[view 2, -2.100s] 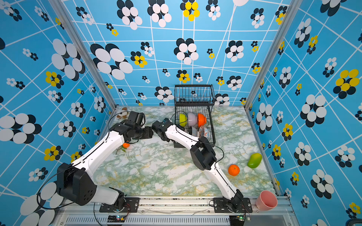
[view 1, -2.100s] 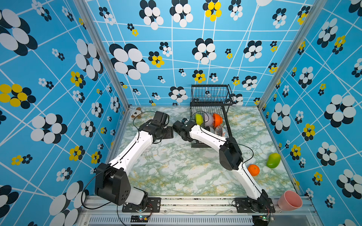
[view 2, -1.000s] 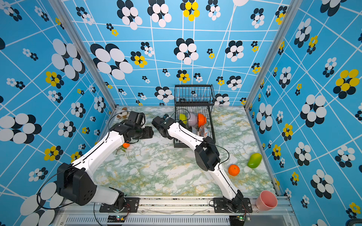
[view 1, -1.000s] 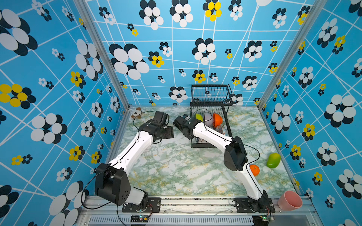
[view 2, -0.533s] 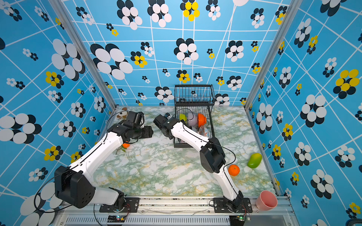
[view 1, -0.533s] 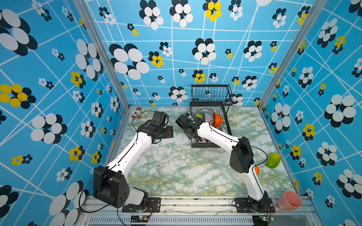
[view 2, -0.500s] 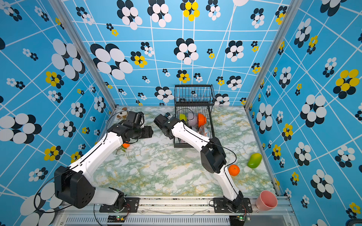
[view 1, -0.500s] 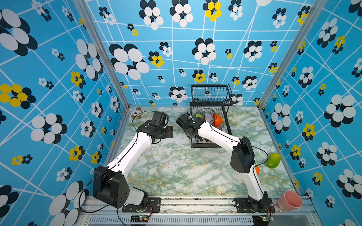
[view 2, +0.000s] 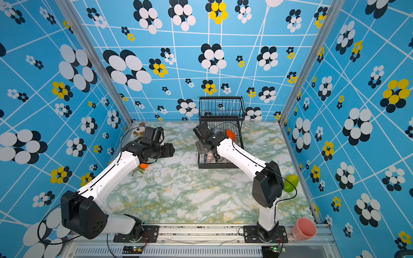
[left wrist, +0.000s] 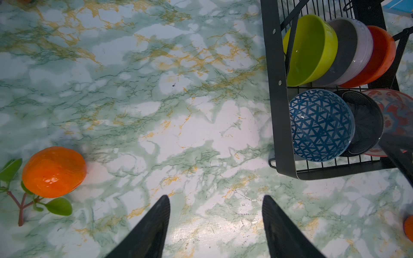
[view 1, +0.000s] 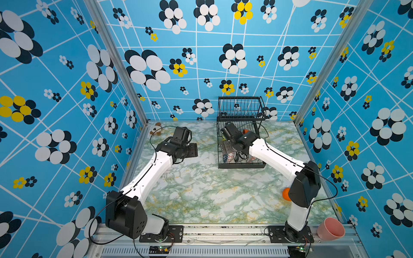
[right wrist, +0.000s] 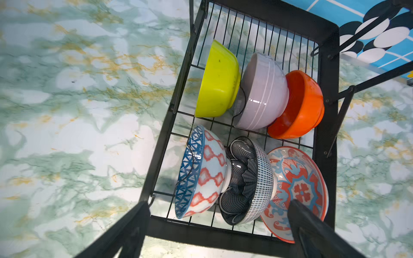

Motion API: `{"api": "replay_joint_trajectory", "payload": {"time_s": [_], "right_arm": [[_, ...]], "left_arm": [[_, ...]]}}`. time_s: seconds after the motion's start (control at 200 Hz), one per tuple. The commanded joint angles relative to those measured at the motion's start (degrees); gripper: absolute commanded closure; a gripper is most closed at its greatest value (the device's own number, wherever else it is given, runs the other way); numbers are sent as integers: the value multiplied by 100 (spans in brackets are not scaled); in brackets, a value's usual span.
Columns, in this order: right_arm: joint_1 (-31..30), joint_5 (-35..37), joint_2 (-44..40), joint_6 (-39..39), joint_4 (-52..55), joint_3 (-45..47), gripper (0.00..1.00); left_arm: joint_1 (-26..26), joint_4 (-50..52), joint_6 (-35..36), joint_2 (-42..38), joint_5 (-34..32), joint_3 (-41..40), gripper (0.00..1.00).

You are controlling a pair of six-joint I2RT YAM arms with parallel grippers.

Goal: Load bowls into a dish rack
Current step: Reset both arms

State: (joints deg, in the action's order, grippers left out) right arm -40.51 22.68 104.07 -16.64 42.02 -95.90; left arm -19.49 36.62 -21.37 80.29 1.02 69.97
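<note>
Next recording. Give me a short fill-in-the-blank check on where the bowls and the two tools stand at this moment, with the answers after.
1. The dish rack holds ___ bowls, in two rows of three.
2. The lilac bowl stands between the lime-green bowl and the ___ bowl.
3. All of them stand in the rack's ___ tier.
4. The left tool, over the table, and the right tool, over the rack, both have their jaws ___.

Missing words: six; orange; lower; open.
</note>
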Motion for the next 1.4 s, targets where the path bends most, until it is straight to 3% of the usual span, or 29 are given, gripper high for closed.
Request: {"api": "replay_joint_trajectory", "payload": {"time_s": [0.0,0.305,0.7,0.785,0.9,1.08,1.245,1.395], "right_arm": [[304,-709,-534,-198,-577,535,1],[1385,-1575,-1870,-280,-1345,2010,1],[3330,-2996,-3415,-241,-2621,3757,1],[4024,-3551,-3515,-384,-2948,4026,1],[4612,-3939,-3517,-596,-3501,4408,1],[5087,-3601,-3446,-533,-4389,4950,1],[5131,-2943,-3385,69,-5139,5398,0],[5140,-2559,-3343,261,-6367,6147,1]], "left_arm": [[43,-152,129,-247,-49,-152,33],[315,-838,320,-827,70,-587,31],[861,-1919,547,-1803,297,-1302,7],[925,-2028,531,-1959,233,-1340,0],[1005,-2137,513,-2176,145,-1409,1],[1114,-2440,371,-2639,-746,-1807,1],[1175,-3239,349,-3213,-1956,-2615,1],[1194,-3712,582,-3511,-2639,-3148,1]]}}
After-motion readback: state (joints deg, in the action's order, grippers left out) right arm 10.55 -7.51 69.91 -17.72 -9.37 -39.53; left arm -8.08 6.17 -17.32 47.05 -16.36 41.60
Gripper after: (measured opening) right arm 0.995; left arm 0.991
